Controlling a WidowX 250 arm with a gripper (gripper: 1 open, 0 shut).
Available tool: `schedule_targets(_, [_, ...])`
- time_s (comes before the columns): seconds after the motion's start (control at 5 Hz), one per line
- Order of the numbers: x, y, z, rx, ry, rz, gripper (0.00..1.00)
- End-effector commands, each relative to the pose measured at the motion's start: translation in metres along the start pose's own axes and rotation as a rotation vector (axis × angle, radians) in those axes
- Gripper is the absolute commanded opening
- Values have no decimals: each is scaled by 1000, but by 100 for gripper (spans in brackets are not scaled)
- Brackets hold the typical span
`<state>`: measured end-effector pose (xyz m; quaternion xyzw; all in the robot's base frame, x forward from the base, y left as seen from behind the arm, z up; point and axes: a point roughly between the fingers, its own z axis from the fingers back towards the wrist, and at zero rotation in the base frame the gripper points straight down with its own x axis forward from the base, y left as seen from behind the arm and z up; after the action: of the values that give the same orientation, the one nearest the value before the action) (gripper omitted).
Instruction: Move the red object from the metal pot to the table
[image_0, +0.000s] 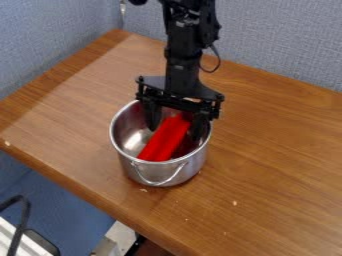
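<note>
Now the gripper (178, 108) hangs wide open over the red object (167, 137) inside the metal pot (139, 165), near the tabletop's (267, 190) front edge.

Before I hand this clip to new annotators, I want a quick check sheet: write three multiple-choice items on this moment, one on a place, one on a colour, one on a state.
1. Where is the red object?
A. lying flat on the table
B. inside the metal pot, leaning against its wall
C. on the floor

2. What colour is the wall behind the table?
A. blue-grey
B. yellow
C. white

3. How does the end effector stand?
A. shut on the pot's handle
B. lifted away to the table's far corner
C. open, at the pot's mouth over the bar

Key: 1 B, the bar slants inside the metal pot, not on the table. 2 A, the wall is textured blue-grey. 3 C, the end effector has its fingers spread at the rim, either side of the bar's upper end.
</note>
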<state>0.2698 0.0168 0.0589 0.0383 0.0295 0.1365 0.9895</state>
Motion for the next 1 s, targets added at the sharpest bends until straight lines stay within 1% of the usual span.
schedule_targets(0.0, [7, 5, 1, -4, -30, 1, 100])
schedule_targets(0.2, [7, 7, -3, -1, -24, 40, 0])
schedule_targets(0.4, [6, 5, -3, -22, -22, 92, 0])
schedule_targets(0.8, [4, -7, 0, -64, -16, 112, 0])
